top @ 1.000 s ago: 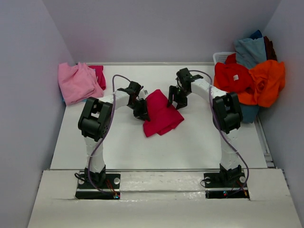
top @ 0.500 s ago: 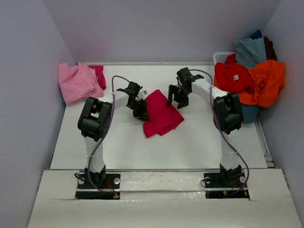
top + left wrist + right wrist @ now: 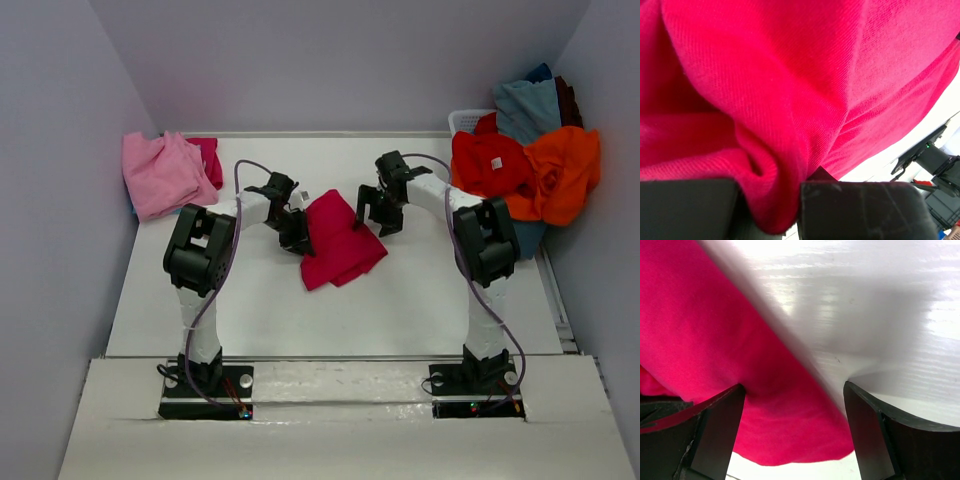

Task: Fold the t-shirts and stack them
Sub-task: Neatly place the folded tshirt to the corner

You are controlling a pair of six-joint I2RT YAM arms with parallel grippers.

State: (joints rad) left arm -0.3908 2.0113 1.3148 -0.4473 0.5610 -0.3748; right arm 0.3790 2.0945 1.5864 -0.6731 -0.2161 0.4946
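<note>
The crimson-magenta t-shirt [image 3: 340, 240] lies part-folded as a slanted bundle in the middle of the table [image 3: 300, 320], between the two arms. At its left edge the left gripper [image 3: 297, 232] stays clamped narrow on a thick fold of the cloth, which bulges between the pads in the left wrist view. The change is at its far right corner. Over the last second the right gripper [image 3: 382, 213] has spread its jaws wide and drifted a little to the right, so it no longer holds any cloth. In the right wrist view the shirt's edge lies flat between the open fingers [image 3: 715, 435], one finger over the cloth and the other over bare table just off the hem. This reads as one fold laid down and released, with the left side not yet let go. Well to the left of the shirt, at the far corner, a light pink t-shirt [image 3: 160, 172] sits on what is probably the finished pile. Well to its right, the basket [image 3: 462, 120] holds a red t-shirt [image 3: 490, 160] and an orange t-shirt [image 3: 560, 170], apparently still to be folded.
</note>
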